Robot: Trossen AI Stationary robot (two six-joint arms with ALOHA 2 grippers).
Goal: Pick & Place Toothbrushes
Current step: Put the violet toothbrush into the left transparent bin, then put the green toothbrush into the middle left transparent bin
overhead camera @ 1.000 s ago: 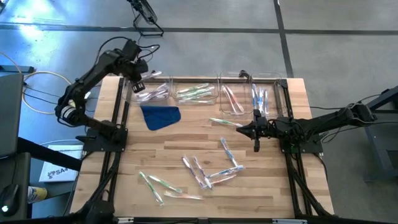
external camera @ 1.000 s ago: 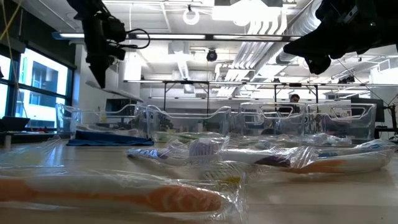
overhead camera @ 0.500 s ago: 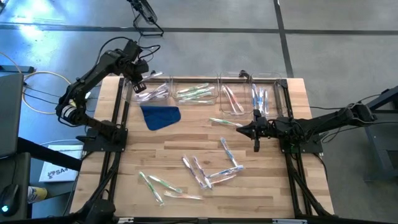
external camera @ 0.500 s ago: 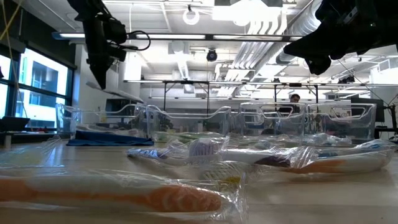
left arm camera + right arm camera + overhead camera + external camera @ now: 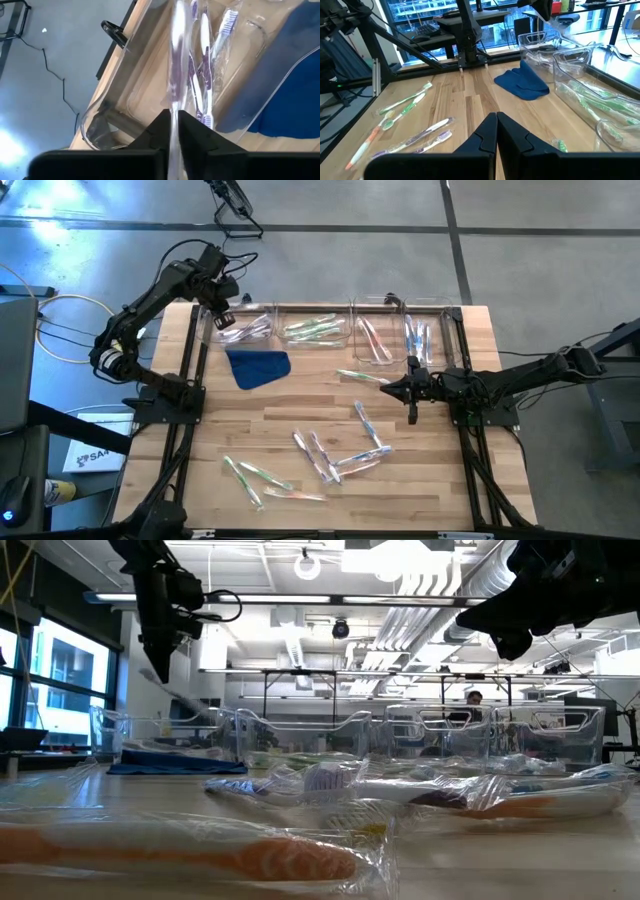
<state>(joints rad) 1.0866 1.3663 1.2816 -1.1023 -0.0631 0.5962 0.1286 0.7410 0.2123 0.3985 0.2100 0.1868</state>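
A: From above, the left end effector (image 5: pixel 222 313) just hangs over the leftmost clear bin (image 5: pixel 243 327) at the bench's (image 5: pixel 300 395) far edge; you can't see the grip.

B: The left wrist view shows it: the fingers (image 5: pixel 159 131) are nearly closed, pinching a wrapped purple toothbrush (image 5: pixel 176 70) above the purple ones (image 5: pixel 204 75) lying in that bin.

A: The right end effector (image 5: pixel 410 393) sits closed and empty mid-bench, with loose toothbrushes (image 5: pixel 330 455) scattered nearby on the wood.
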